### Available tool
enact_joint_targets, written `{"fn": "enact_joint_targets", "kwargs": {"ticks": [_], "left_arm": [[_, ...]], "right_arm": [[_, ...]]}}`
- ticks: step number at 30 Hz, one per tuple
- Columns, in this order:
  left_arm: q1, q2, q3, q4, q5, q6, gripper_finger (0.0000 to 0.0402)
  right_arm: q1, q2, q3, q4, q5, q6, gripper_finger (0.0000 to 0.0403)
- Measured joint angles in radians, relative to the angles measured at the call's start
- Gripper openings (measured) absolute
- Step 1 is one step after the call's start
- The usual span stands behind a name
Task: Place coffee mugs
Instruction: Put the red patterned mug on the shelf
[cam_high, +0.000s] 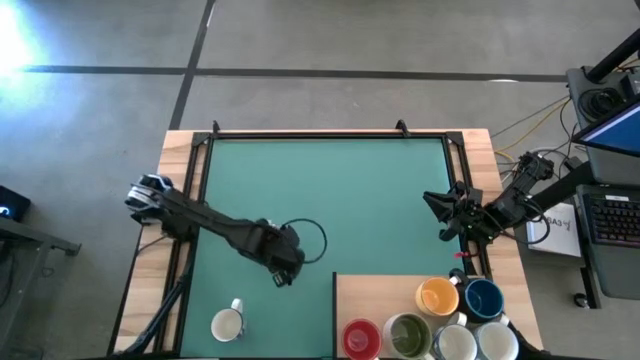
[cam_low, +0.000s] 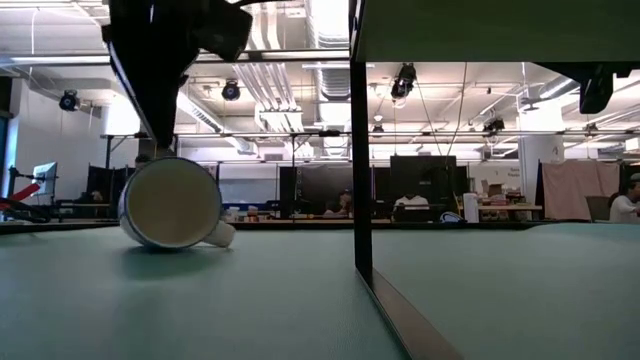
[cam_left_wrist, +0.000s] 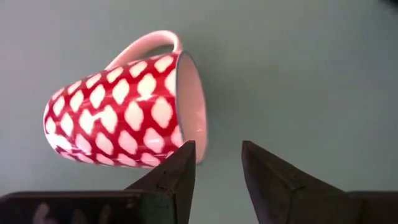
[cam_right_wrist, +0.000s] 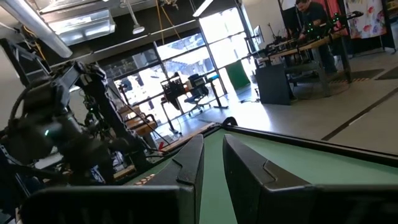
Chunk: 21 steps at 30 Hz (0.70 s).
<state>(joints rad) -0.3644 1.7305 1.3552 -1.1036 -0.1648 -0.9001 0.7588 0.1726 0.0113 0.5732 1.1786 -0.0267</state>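
Note:
A red mug with white patches (cam_left_wrist: 118, 112) lies on its side on the green mat, handle (cam_left_wrist: 146, 43) out to one side. In the low view this mug (cam_low: 170, 205) turns a round pale face to the near edge, right under my left arm. My left gripper (cam_left_wrist: 217, 146) hovers open just beside the mug's rim; in the high view the left gripper (cam_high: 285, 265) hides the mug. My right gripper (cam_high: 440, 215) waits at the table's right edge, its fingers (cam_right_wrist: 213, 140) a narrow gap apart, touching nothing. My left gripper comes from above, pointing down, with one fingertip (cam_left_wrist: 186, 152) right at the lower part of the mug's rim (cam_left_wrist: 193, 134). I cannot tell whether it touches. Nothing is between the fingers; the mug lies on its side on the mat.
A wooden board (cam_high: 370, 295) at the near right carries several mugs: red (cam_high: 360, 337), olive-inside (cam_high: 408, 335), orange (cam_high: 438, 297), blue (cam_high: 483, 298), two white. Another white mug (cam_high: 228, 322) sits near the near left corner. A black cable loop (cam_high: 312, 240) lies beside the left gripper.

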Motion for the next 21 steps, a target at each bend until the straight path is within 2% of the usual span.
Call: {"fn": "enact_joint_targets", "kwargs": {"ticks": [6, 13, 21], "left_arm": [[-0.022, 0.17, 0.142, -0.162, -0.131, 0.026, 0.0114], [-0.021, 0.424, 0.393, -0.47, -0.233, -0.104, 0.0114], [-0.043, 0.497, 0.461, -0.485, -0.232, -0.209, 0.0115]], "right_arm": [[0.0, 0.0, 0.0, 0.0, 0.0, 0.0, 0.005], [0.0, 0.0, 0.0, 0.0, 0.0, 0.0, 0.005], [0.0, 0.0, 0.0, 0.0, 0.0, 0.0, 0.005]]}}
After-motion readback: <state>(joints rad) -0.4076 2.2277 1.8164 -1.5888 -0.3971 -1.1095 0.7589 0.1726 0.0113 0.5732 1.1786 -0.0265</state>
